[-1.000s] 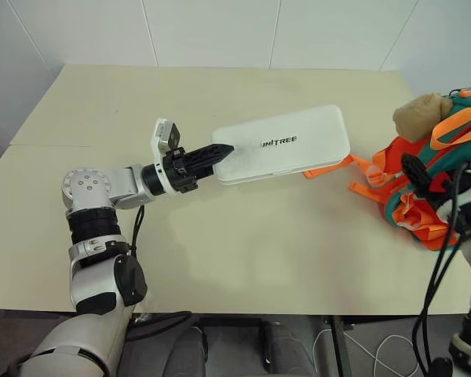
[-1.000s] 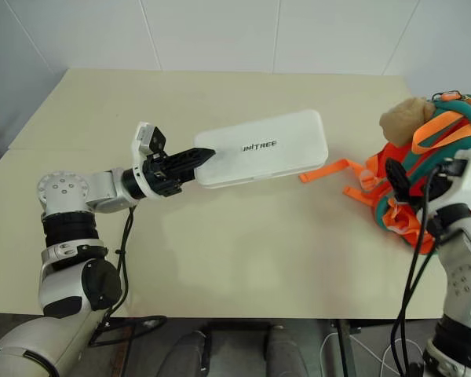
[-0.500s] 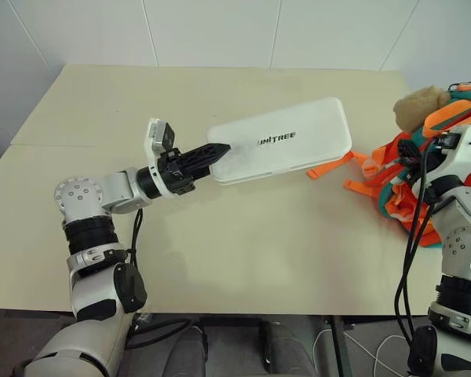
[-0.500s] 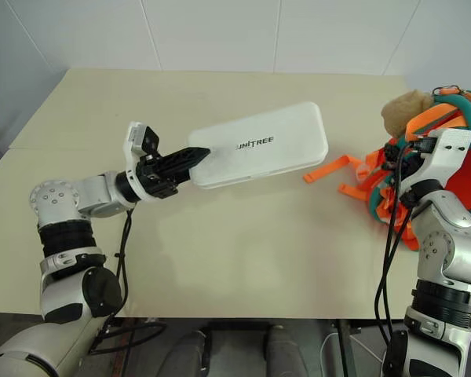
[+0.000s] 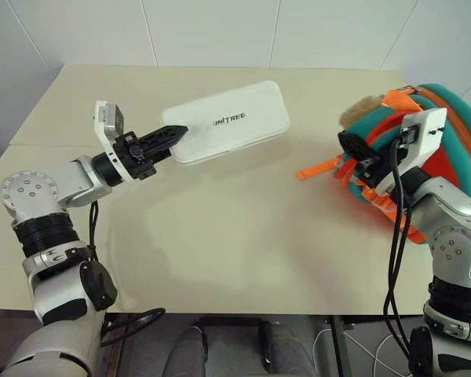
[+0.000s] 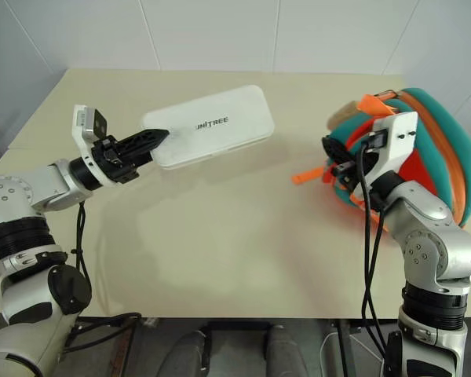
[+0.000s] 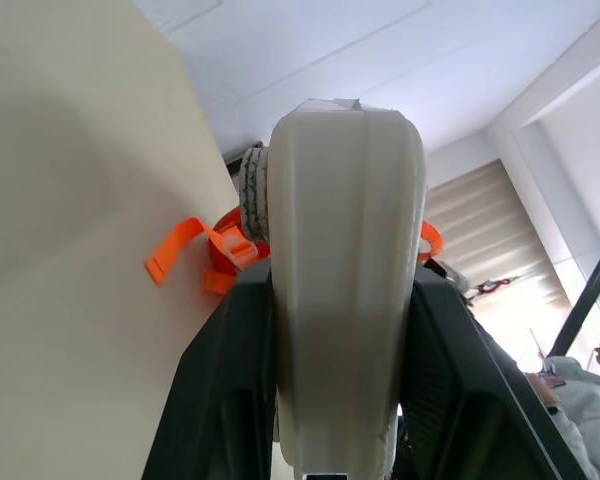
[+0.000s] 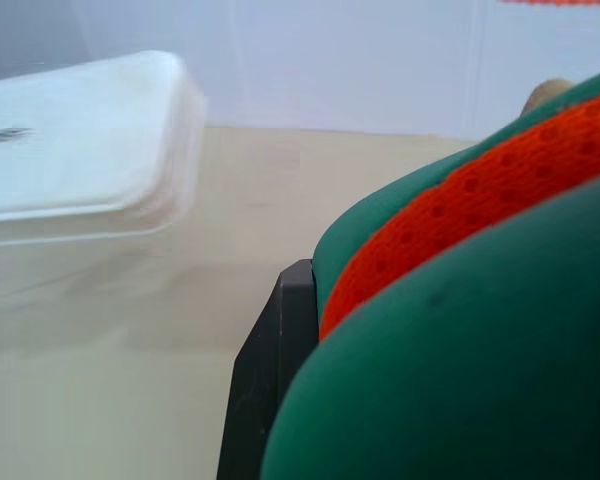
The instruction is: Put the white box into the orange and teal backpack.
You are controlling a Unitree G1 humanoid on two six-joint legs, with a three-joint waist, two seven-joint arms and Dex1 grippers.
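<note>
Carried the white box [image 5: 231, 122] in the air a short gap to the left of the backpack [image 5: 455, 110], over the back middle of the table [image 5: 220, 236], long side roughly level and lettering up. Clamped one short end between the black fingers [image 7: 220, 400] of the left gripper [image 5: 177, 130], one on each flat face, with the far end left free and aimed toward the backpack.

Pinched the near edge of the backpack with the right gripper [image 5: 353, 153], jaws drawn together on teal and orange fabric, and tipped the bag up off the table. Showed a tan plush toy [image 5: 359, 111] at the backpack's top edge and a loose orange strap [image 5: 318, 169] trailing from its foot onto the tabletop.

Looked stiff, smooth and hard-shelled, so probably slick against the fingers; likely light too, judging by the level hang from an end grip alone. Seemed best held just as here, at a short end across the thin dimension, leaving the full length free to slide in nose first. Risked twisting or slipping in the grip on snagging soft fabric. Appeared floppy by contrast, needing its mouth held open; could not make out that opening here.
</note>
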